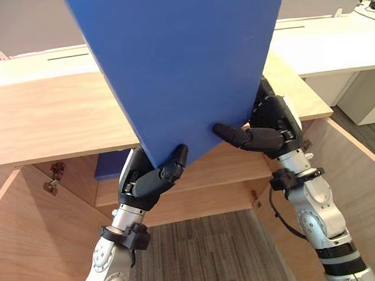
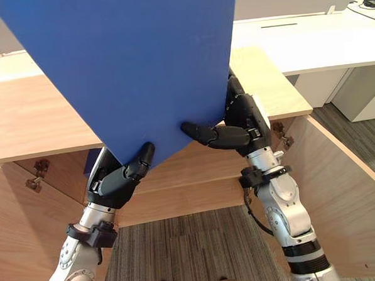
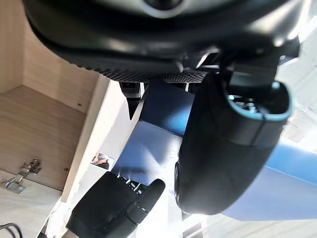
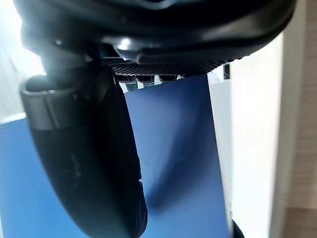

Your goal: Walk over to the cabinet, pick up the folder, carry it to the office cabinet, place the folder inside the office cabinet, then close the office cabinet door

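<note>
Left eye view: left hand [image 1: 146, 183] pinches the lower edge of the folder [image 1: 183, 59], thumb over the near face, fingers behind it. Right hand [image 1: 268, 127] is spread open around the same edge further right, thumb over the blue face; right wrist view shows that thumb held over the cover. Folder is raised and tilted between both hands, in front of the office cabinet [image 1: 48, 116]; can't tell if it touches the cabinet top. Cabinet is open: left door [image 1: 23, 250] and right door [image 1: 359, 182] swung toward the robot, shelf [image 1: 227, 170] visible, a blue item [image 1: 113, 164] sitting at its left end. Status, my read: pickup and carry done, robot is at the cabinet. Left to do: put folder inside, release, close the doors. Writing: folder face is plain, nothing legible on it. Small sticker [image 3: 101, 160] on a pale panel edge in left wrist view, too small to read
</note>
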Available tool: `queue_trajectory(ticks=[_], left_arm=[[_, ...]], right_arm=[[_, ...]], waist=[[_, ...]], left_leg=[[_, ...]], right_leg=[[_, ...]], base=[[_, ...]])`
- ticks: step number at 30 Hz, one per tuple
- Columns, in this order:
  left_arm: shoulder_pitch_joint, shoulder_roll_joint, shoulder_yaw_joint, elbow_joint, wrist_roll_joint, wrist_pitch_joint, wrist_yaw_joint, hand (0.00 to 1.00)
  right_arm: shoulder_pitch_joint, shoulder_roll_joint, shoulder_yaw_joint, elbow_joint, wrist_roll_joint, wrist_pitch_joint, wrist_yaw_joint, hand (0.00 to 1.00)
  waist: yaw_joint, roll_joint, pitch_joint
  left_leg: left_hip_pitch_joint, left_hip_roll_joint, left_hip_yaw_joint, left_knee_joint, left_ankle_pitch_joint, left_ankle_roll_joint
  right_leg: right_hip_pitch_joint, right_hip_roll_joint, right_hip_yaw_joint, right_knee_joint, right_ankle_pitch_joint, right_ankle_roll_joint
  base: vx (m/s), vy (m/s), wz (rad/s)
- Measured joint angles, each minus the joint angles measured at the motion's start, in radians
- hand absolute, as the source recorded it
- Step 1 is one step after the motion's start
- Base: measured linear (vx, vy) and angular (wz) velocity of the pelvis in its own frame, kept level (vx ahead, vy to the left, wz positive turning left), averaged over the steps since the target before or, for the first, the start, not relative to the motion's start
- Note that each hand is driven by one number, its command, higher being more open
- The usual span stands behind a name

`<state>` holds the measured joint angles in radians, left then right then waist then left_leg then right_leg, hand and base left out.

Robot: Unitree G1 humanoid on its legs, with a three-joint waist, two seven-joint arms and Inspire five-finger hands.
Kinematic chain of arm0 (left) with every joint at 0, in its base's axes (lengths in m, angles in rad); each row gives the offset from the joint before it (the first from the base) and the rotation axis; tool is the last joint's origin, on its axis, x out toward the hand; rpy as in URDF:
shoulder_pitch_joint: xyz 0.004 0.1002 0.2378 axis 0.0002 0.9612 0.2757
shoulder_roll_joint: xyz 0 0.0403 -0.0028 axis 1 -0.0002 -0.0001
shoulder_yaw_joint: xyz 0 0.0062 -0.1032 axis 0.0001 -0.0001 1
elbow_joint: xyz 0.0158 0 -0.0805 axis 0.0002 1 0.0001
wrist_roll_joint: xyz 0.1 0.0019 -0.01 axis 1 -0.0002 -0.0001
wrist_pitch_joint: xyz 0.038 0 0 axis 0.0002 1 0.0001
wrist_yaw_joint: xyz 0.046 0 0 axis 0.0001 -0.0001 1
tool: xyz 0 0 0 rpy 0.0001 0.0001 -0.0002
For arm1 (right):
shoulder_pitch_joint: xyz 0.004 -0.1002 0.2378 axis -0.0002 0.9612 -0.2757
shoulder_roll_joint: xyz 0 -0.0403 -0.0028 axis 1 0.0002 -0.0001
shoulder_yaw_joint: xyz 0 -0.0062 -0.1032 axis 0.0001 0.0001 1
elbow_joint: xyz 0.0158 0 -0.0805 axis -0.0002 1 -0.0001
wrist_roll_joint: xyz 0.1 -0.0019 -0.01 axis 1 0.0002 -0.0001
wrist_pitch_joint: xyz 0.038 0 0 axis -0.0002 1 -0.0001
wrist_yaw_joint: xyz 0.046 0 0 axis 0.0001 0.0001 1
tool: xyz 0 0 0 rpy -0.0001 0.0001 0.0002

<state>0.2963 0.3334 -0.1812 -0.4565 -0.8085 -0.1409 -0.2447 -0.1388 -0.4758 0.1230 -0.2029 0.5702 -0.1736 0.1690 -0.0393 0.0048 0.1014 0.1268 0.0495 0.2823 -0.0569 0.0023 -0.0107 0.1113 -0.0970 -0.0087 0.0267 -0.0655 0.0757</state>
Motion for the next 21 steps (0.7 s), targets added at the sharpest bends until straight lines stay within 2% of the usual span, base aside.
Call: queue_trajectory(ticks=[6,9,11,12,17,21], left_arm=[[0.0,0.07,0.008,0.002,-0.058,0.006,-0.002,0.0],[0.0,0.08,0.039,0.003,-0.064,0.006,-0.007,0.0],[0.0,0.072,0.064,0.004,-0.055,0.006,-0.011,0.0],[0.0,0.059,0.077,0.004,-0.046,0.006,-0.018,1.0],[-0.01,-0.054,0.135,0.004,0.058,-0.009,-0.022,1.0],[-0.009,-0.146,0.218,0.009,0.216,-0.033,0.039,1.0]], right_arm=[[-0.016,-0.08,0.018,0.033,0.06,0.017,0.044,0.0],[-0.016,-0.077,0.015,0.035,0.08,0.019,0.063,0.0],[-0.016,-0.031,0.006,0.032,0.098,0.019,0.076,0.0],[-0.015,0.011,0.0,0.03,0.096,0.02,0.078,0.0],[-0.004,0.137,-0.016,0.013,0.044,0.02,0.063,0.0],[0.005,0.217,-0.018,-0.028,-0.017,0.032,0.038,0.0]], waist=[[0.0,0.001,0.0],[0.0,0.002,-0.001],[0.0,0.005,-0.003],[0.002,0.006,-0.004],[0.017,0.007,-0.004],[0.027,0.01,-0.006]], left_leg=[[-0.005,0.0,-0.013,0.0,0.001,0.0],[-0.008,0.0,-0.018,0.0,0.001,0.001],[-0.01,0.0,-0.022,0.0,0.002,0.001],[-0.01,0.0,-0.024,-0.001,0.002,0.001],[-0.011,0.0,-0.026,0.0,0.002,0.001],[-0.013,0.0,-0.04,-0.001,0.004,0.001]], right_leg=[[0.0,0.0,-0.012,0.0,0.0,0.0],[0.0,0.0,-0.017,0.0,0.0,0.0],[0.0,0.0,-0.021,0.0,0.0,0.0],[0.0,0.0,-0.022,0.0,0.0,0.0],[0.001,-0.001,-0.025,0.0,0.0,0.0],[0.008,-0.001,-0.038,0.0,0.0,0.0]], base=[[-0.01,-0.027,0.05],[-0.01,-0.035,0.05],[-0.01,-0.031,0.05],[-0.01,-0.027,0.04],[0.0,-0.006,0.0],[-0.02,-0.031,0.1]])
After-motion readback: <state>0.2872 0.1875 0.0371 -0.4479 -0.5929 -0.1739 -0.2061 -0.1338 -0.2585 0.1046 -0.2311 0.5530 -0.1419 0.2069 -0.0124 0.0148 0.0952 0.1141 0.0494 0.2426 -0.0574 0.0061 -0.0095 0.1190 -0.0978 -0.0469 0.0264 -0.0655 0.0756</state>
